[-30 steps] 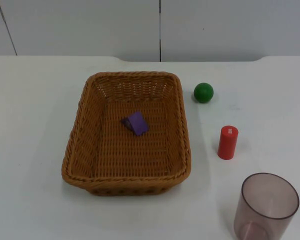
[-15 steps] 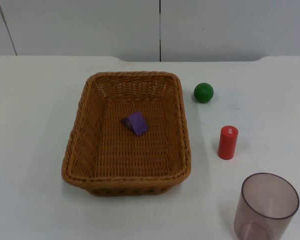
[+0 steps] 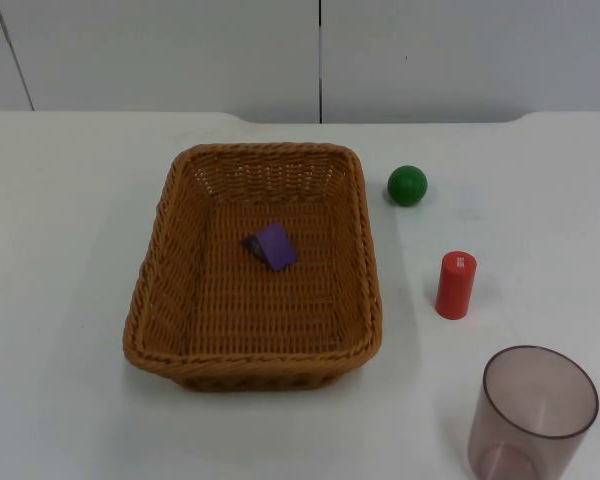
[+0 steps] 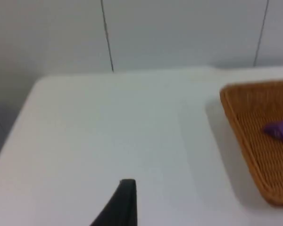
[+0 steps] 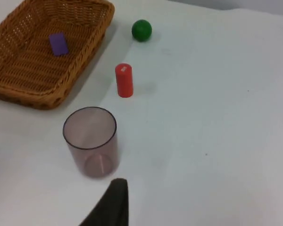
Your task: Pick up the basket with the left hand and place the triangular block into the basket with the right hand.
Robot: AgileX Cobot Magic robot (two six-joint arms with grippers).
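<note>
A brown wicker basket [image 3: 371, 290] rests on the white table, left of centre. The purple triangular block [image 3: 271, 245] lies on the basket's floor, toward its far half. In the left wrist view my left gripper [image 4: 125, 202] moves down over bare table, well away from the basket [image 4: 236, 117], with the block [image 4: 279, 130] visible inside it. My right gripper [image 5: 114, 202] is in front of and above a clear cup [image 5: 91, 141], far from the basket [image 5: 28, 70] and the block [image 5: 59, 44]. Neither gripper touches anything.
A green ball [image 3: 407, 185] sits right of the basket's far corner. A red cylinder [image 3: 456, 285] stands upright further forward. The clear pinkish cup [image 3: 535, 415] stands at the front right. A grey partition wall [image 3: 320, 60] ends the table.
</note>
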